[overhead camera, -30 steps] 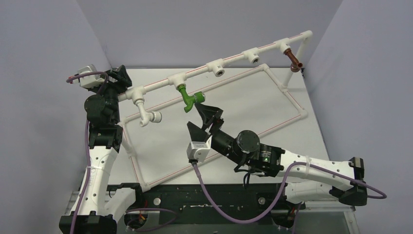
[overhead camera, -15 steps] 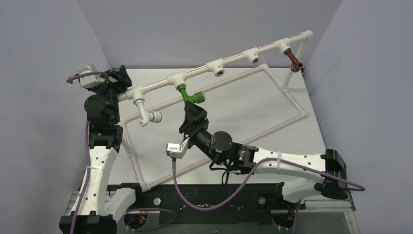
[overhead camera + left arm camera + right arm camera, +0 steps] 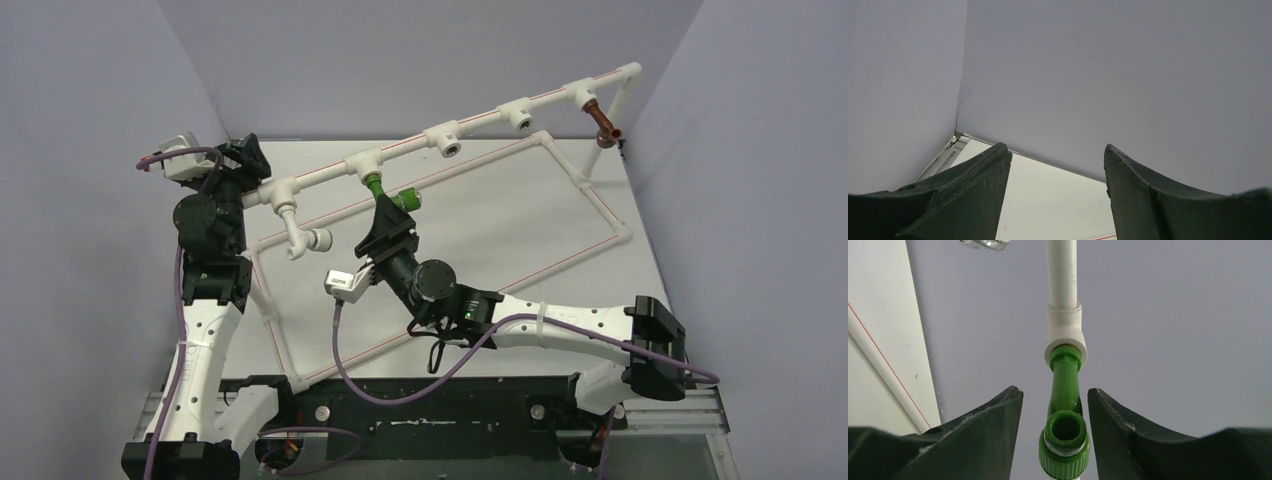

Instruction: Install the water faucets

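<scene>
The green faucet [image 3: 1064, 405] lies dead ahead of the right gripper [image 3: 1055, 392], end-on to it. Its threaded end sits in a white tee [image 3: 1065, 335] of the raised pipe [image 3: 485, 120]. From there its body runs straight back toward the wrist, so its long axis lies nearly along the gripper's own reach, with the round open mouth facing the wrist view.

The gripper is wide apart, one finger on each side of the spout. A strip of wall [image 3: 1173, 340] shows between each finger and the green plastic, so I judge nothing is clamped. The gap on the right by the collar is too thin to rule out a touch. From above, the gripper sits just below the tee, over the faucet's bend and raised off the worktop [image 3: 500, 210].

The right arm is plainly the nearer one. The left gripper [image 3: 1055, 150] is up by the far left end of the pipe, spread open with only white board and bare wall between its fingers, holding nothing. The brown faucet [image 3: 604, 120] hangs from the last tee at the right end, well apart from both grippers.

The coming move likely turns on closing square across the spout and then twisting about the tee's axis; an off-centre close could shove the faucet sideways
</scene>
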Robot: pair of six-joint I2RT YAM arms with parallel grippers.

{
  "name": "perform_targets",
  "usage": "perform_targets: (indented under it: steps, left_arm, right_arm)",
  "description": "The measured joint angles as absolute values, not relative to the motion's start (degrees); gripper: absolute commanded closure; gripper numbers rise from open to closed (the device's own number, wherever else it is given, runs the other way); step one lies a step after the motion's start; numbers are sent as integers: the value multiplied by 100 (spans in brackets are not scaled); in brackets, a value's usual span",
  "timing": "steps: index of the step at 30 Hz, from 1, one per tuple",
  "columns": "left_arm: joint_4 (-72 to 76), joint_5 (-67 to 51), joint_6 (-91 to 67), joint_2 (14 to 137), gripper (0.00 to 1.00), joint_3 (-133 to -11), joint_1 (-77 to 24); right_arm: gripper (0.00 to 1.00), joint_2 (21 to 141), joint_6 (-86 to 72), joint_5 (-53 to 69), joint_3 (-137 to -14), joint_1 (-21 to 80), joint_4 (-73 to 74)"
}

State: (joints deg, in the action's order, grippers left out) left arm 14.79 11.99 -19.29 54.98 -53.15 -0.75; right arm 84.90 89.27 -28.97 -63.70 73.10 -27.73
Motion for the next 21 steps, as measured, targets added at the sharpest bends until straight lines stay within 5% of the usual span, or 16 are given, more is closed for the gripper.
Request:
perform_targets:
  steps: [6,9,21]
  left_arm:
    - [1479,1199,-1929,5498,34,-5315,-75]
    - [1481,1199,-1931,5498,34,-5315,-75]
    - [1498,1197,-1929,5509,34,-5315,-73]
  right_arm:
    - [75,8685,8991,-3162,-6462,7303,-3181]
    - [100,8739,9024,-3273,-6471,7306,-3387]
    - [100,8936,7682,-3754,-6775,7419,-3629]
